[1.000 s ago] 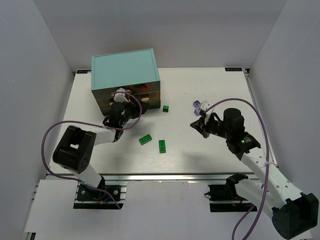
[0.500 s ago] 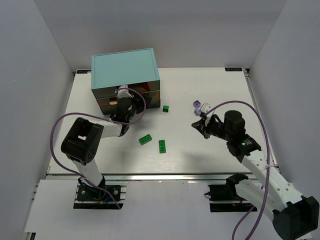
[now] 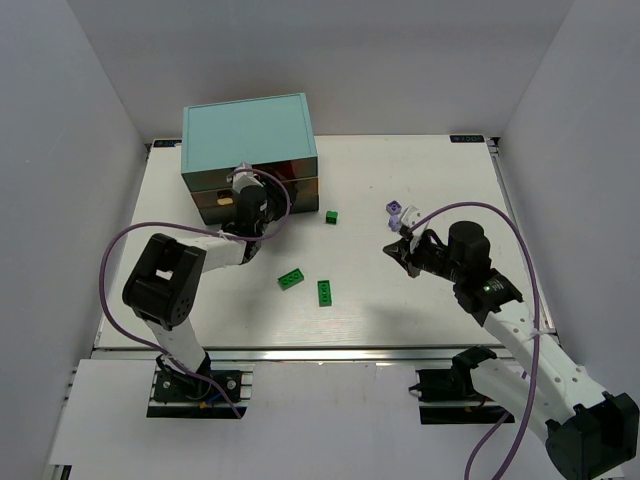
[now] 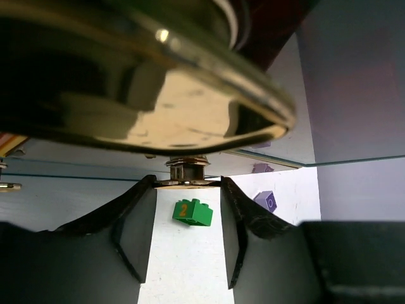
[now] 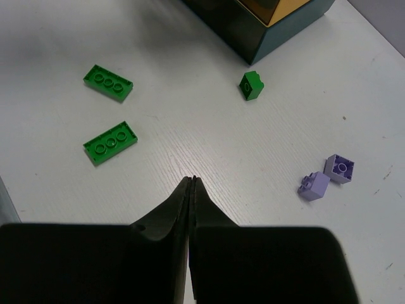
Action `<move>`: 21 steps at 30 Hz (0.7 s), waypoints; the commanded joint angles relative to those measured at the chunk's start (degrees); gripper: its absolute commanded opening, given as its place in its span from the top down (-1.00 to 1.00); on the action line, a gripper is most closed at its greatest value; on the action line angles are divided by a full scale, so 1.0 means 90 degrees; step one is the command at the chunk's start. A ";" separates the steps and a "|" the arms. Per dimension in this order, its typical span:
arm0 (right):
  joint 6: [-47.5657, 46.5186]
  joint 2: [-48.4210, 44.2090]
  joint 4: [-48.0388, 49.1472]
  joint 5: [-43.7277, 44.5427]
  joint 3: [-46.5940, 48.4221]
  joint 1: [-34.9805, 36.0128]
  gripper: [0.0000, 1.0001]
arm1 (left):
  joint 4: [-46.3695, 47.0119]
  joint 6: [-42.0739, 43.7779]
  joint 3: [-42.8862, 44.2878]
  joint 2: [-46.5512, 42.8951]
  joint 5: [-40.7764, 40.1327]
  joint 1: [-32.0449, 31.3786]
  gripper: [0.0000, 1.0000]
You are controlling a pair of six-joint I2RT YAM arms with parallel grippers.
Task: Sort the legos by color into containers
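White table [image 3: 420, 170], grey walls on three sides. The drawers [image 3: 298, 182] are now seen tucked back under the teal cabinet [image 3: 250, 140]. A second ago one drawer front was standing proud of it, and the left gripper [image 3: 244, 192] has been carried in toward the cabinet with it.

The legos are left out on the table. Three green pieces [image 3: 324, 292] are spread in front of the cabinet, apart from one another. Two lavender ones [image 3: 393, 210] are lying just beside each other further right. None has been shifted since the earlier view.

At the left wrist, the fingers [image 4: 136, 234] are held well apart. A drawer knob [image 4: 186, 171] is framed between their tips, and they are gripping it.

The right gripper [image 5: 192, 183] is pressed fully together with nothing caught between its fingers. It is held near the lavender pair, and its place is hardly altered.
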 commanded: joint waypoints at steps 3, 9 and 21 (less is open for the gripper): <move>-0.0040 -0.0054 0.0280 0.0008 -0.0056 0.0050 1.00 | -0.0311 -0.0415 0.0321 -0.0040 -0.0146 0.0092 0.10; -0.0049 -0.0034 0.0299 0.0018 -0.0066 0.0050 1.00 | -0.0146 -0.0415 -0.0020 -0.0264 0.0215 0.0034 0.32; -0.0050 -0.0005 0.0299 0.0037 -0.0075 0.0050 1.00 | -0.0047 -0.0425 -0.1474 -0.1455 0.0821 -0.0288 0.36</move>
